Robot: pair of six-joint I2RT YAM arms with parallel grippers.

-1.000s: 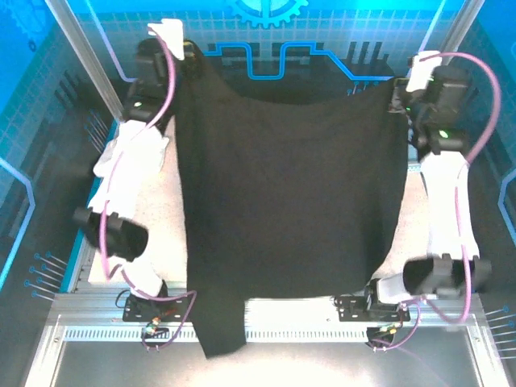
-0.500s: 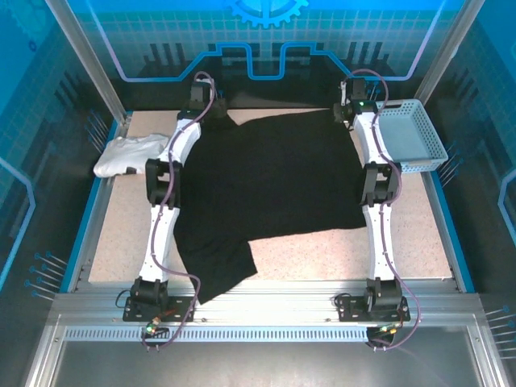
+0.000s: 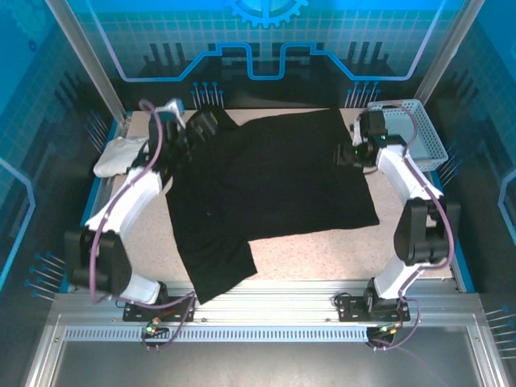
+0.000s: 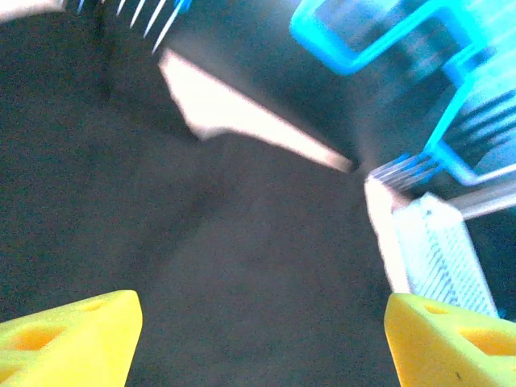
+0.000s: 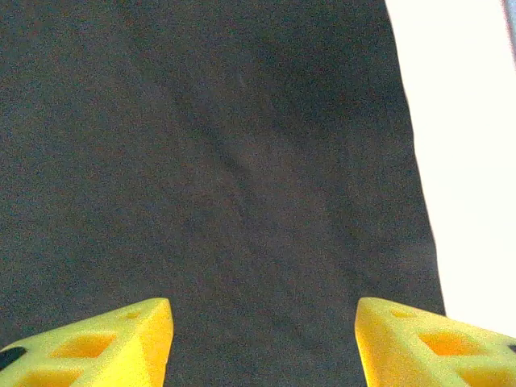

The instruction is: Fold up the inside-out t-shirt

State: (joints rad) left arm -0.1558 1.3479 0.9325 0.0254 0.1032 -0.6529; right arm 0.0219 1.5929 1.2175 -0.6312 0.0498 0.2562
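The inside-out t-shirt (image 3: pixel 274 181) lies spread flat on the table, plain black side up, with one part trailing toward the near left edge (image 3: pixel 211 270). My left gripper (image 3: pixel 199 129) hovers over its far left corner. In the left wrist view the left gripper (image 4: pixel 258 314) is open, its yellow fingertips (image 4: pixel 89 322) wide apart over black cloth (image 4: pixel 242 242) with nothing between them. My right gripper (image 3: pixel 347 153) is over the shirt's right edge. In the right wrist view the right gripper (image 5: pixel 262 318) is also open, with only the cloth (image 5: pixel 242 161) below it.
A small white folded garment (image 3: pixel 121 153) lies at the far left of the table. A pale blue basket (image 3: pixel 413 133) stands at the far right, with its wall (image 4: pixel 451 250) in the left wrist view. Bare beige tabletop (image 3: pixel 322 254) lies near the front.
The shirt, held up a second ago, was laid down on the table. Both grippers have let go of its far corners, opened, and drawn back from the far edge.
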